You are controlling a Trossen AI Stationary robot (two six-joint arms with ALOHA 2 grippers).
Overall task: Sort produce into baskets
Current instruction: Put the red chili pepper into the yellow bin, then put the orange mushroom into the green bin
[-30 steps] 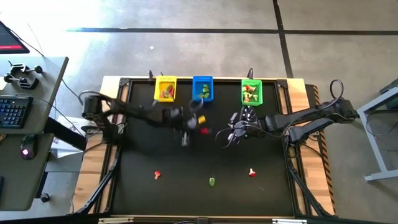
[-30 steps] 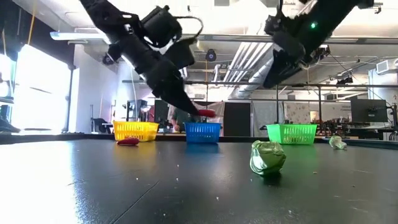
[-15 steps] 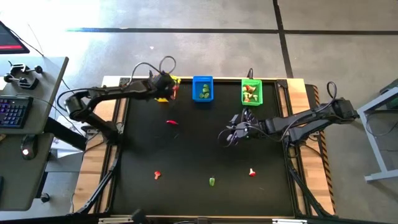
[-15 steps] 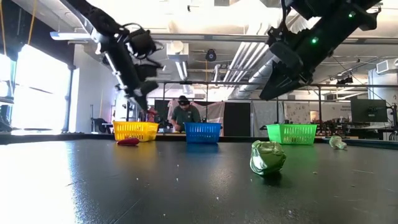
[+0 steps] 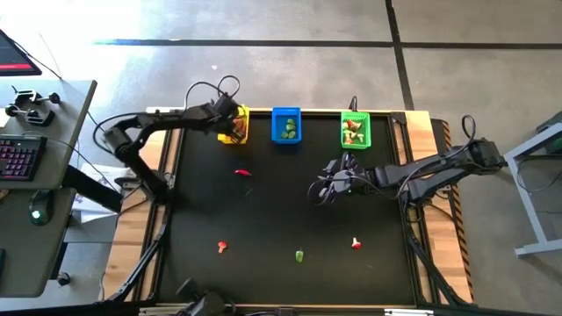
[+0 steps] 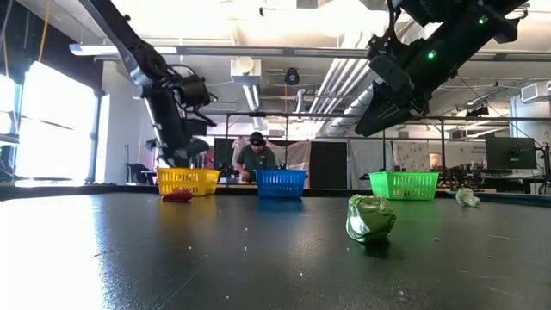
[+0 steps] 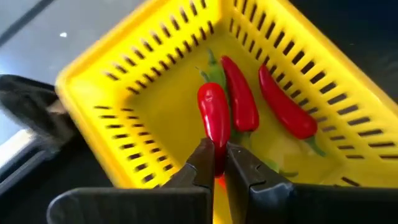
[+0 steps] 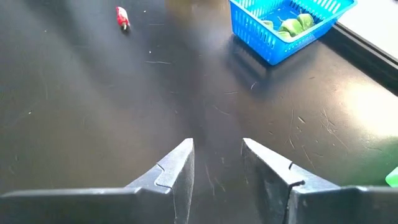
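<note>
Chilli (image 7: 214,124) in the closed left claw (image 7: 215,163) hangs with its long axis pointing down into the yellow basket (image 7: 112,81), directly over two more chillies lying there, while the right claw (image 8: 217,163) waits empty and half open above the bare worktop (image 8: 93,112).

The black counter (image 5: 263,219) sits in a wooden frame on a grey concrete floor (image 5: 290,61) crossed by dark lines. A side desk carries a keyboard (image 5: 19,158) with lit keys. Across the room, a person (image 6: 255,157) sits behind the counter under ceiling ducts (image 6: 331,82).
</note>
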